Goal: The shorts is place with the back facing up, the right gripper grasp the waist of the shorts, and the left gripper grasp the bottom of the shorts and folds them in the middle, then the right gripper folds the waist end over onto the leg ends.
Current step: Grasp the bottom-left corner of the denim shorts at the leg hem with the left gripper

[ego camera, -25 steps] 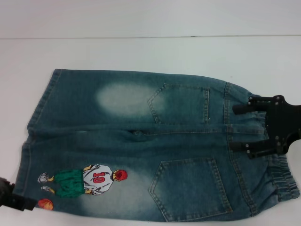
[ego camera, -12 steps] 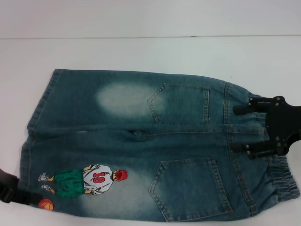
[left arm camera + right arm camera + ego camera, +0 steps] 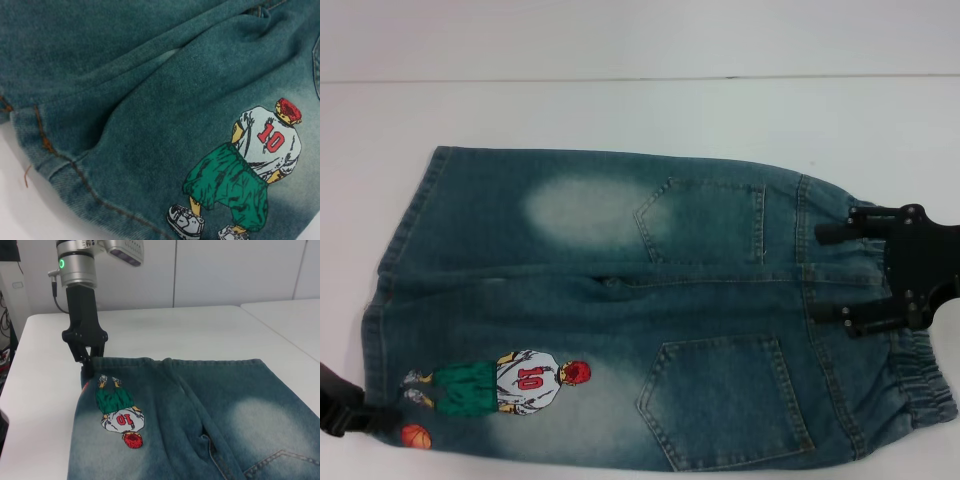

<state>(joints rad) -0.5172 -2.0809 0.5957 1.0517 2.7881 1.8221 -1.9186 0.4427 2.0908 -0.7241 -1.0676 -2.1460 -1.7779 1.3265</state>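
Now grasping step; shorts [image 3: 620, 310] flat; right gripper [image 3: 852, 278] spread over waist [image 3: 910, 370]; left gripper [image 3: 87, 362] at leg ends [image 3: 380, 300], grip state unclear; next both clamp, then fold.

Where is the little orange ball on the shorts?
In the head view, the orange ball sits at the shorts' near left corner, by the cartoon player's feet, right beside the left end effector.

My head camera looks steeply down on the worktop [image 3: 620, 110]. My left wrist camera sits very close over the cartoon print [image 3: 250, 165]. My right wrist camera looks low across, perhaps from the waist end, sharing that print.
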